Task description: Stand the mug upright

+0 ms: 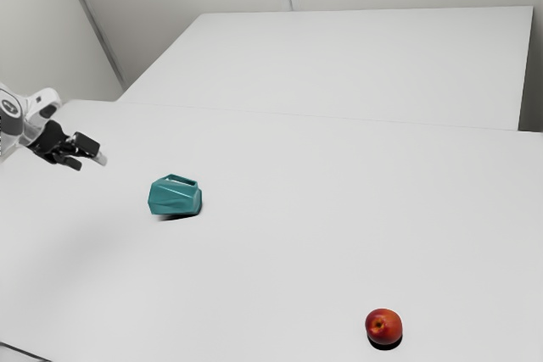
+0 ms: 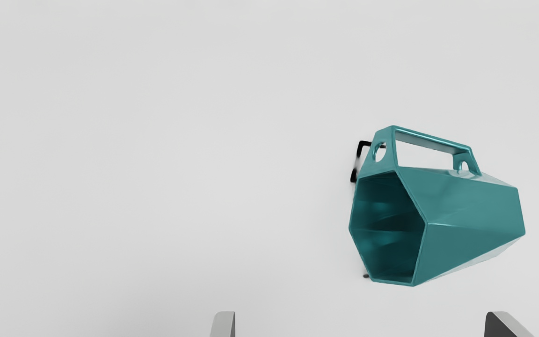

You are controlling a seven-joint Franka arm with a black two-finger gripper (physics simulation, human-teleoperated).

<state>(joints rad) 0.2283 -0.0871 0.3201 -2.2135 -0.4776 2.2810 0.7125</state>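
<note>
In the exterior view my gripper [image 1: 90,161] hangs above the table at the far left, apart from the teal mug [image 1: 176,197], which lies on its side toward the exterior view's right of it. The wrist view has the faceted mug [image 2: 470,215] with its dark hollow mouth facing sideways and its handle along one flank. At the bottom edge of that view, the gripper [image 2: 360,323] is open, its two fingertips wide apart with nothing between them.
A red apple [image 1: 384,326] rests on the white table [image 1: 271,235], near the front in the exterior view and well away from the mug. Behind stands another white surface [image 1: 365,57].
</note>
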